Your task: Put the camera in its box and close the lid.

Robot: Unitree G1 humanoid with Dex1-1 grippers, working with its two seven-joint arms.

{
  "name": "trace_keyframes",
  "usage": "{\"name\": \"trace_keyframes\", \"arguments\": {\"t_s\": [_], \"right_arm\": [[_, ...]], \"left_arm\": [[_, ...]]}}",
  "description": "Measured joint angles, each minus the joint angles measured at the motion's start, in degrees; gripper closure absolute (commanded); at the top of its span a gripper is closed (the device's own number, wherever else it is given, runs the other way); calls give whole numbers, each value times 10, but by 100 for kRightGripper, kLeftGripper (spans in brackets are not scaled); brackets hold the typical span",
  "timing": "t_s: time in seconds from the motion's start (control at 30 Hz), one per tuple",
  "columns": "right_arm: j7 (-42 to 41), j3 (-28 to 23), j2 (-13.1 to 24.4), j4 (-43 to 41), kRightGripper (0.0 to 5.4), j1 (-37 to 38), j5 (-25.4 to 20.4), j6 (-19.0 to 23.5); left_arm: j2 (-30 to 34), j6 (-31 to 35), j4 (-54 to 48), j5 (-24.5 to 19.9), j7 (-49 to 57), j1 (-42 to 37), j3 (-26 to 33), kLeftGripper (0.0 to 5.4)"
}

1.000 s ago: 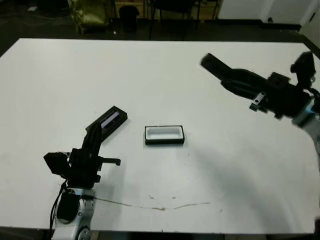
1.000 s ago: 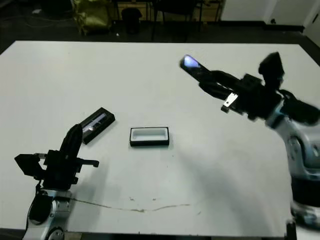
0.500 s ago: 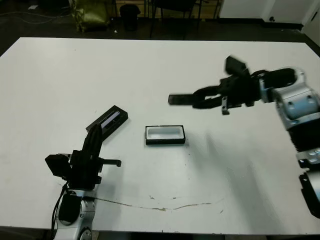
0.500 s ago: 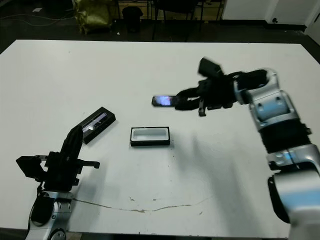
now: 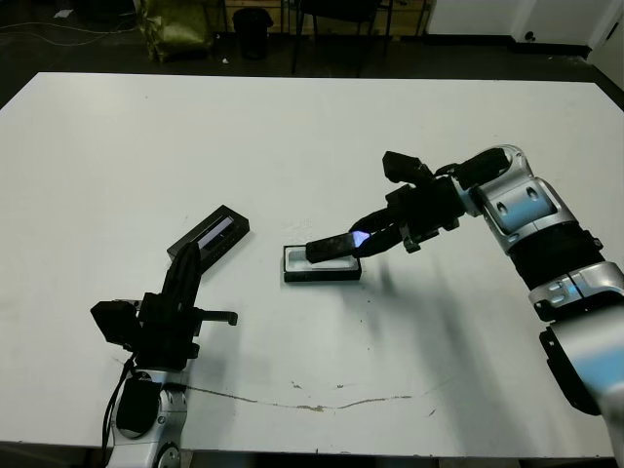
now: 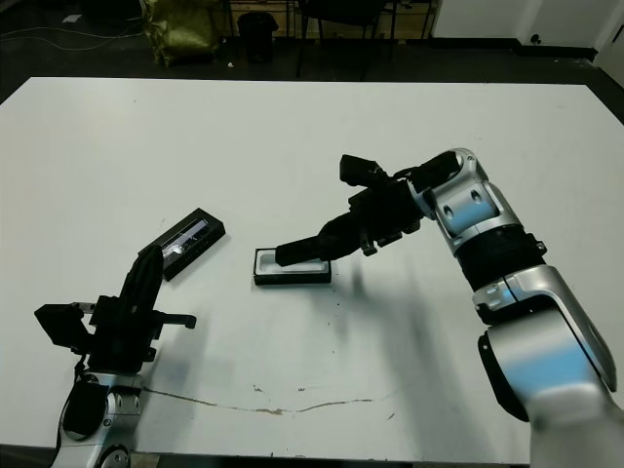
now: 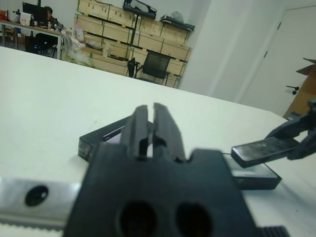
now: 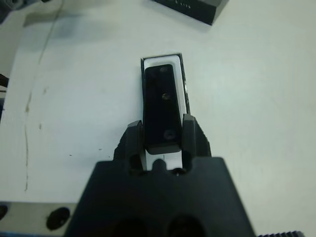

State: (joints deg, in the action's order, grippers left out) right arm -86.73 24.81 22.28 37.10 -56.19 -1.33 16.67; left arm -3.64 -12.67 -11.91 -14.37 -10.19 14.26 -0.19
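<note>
The box [image 5: 296, 273], a shallow black tray with white lining, sits at the middle of the table. My right gripper [image 5: 365, 240] is shut on the camera [image 5: 331, 247], a black bar with a bright blue-white patch, and holds it slanted just above the box. In the right wrist view the camera [image 8: 162, 103] covers most of the white lining [image 8: 159, 60]. The lid [image 5: 209, 234], black with a pale stripe, lies flat to the left of the box. My left gripper [image 5: 186, 259] is shut and holds nothing, its tips just short of the lid's near end.
A thin brownish line [image 5: 331, 400] runs across the table near the front edge. Chairs and a yellow bag [image 5: 177, 27] stand beyond the far edge. A person [image 7: 48, 13] sits far back in the room.
My right arm has swung in from the far right with the camera and come down over the box. The left arm, lid and box have not moved.
</note>
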Motion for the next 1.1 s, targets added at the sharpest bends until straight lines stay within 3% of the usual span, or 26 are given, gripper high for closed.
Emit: {"name": "trace_keyframes", "arguments": {"t_s": [0.47, 0.87, 1.1], "right_arm": [[-1, -16, -7, 18, 503, 2, 0, -1], [29, -19, -29, 58, 503, 6, 15, -61], [29, -19, -30, 58, 503, 9, 22, -64]], "left_arm": [[-1, 1, 1, 6, 1, -4, -6, 540], [-1, -2, 1, 10, 1, -3, -6, 540], [-1, 0, 1, 9, 5, -2, -7, 540]]}}
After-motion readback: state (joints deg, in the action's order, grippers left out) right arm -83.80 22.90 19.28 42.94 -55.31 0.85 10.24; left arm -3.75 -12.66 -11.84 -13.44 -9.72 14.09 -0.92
